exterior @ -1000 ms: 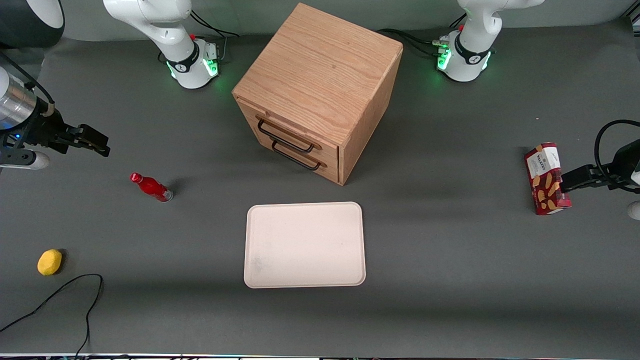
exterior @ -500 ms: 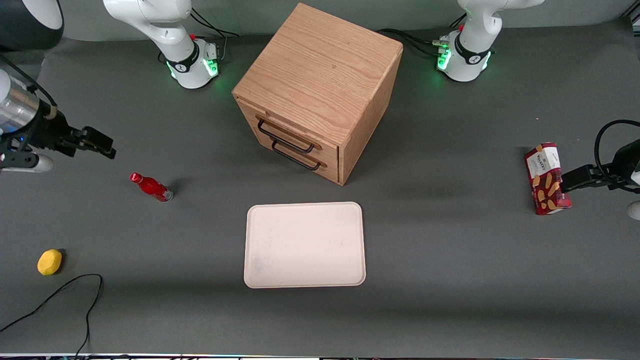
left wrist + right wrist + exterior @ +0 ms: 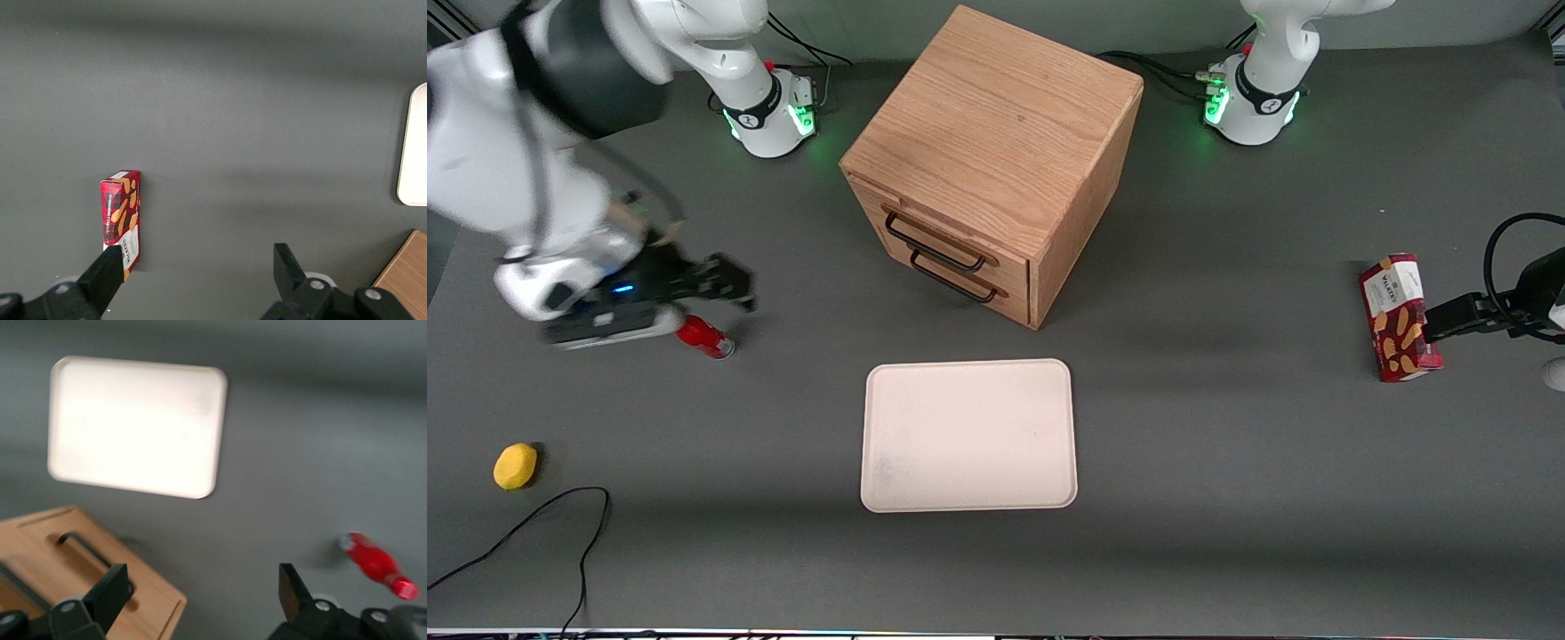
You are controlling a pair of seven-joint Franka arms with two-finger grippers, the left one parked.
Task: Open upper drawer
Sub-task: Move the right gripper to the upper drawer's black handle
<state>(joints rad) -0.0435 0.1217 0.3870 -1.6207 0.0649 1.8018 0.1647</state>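
Observation:
The wooden cabinet [image 3: 996,133] stands in the middle of the table, farther from the front camera than the tray. Its upper drawer [image 3: 960,238] is shut flush, with its thin black bar handle [image 3: 934,242] just above the lower drawer's matching handle. My right gripper [image 3: 734,289] hovers toward the working arm's end of the table, well short of the drawer fronts, high above the tabletop. In the right wrist view the gripper [image 3: 202,587] is open with only bare table between its fingers, and the cabinet [image 3: 80,567] shows with a black handle [image 3: 87,550].
A cream tray [image 3: 969,436] lies in front of the cabinet, nearer the front camera. A yellow lemon [image 3: 515,466] and a black cable [image 3: 560,524] lie at the working arm's end. A red biscuit box [image 3: 1398,316] lies at the parked arm's end.
The right arm has swung in from the table's end toward the cabinet, keeping its gripper high above the table. The drawers have not moved.

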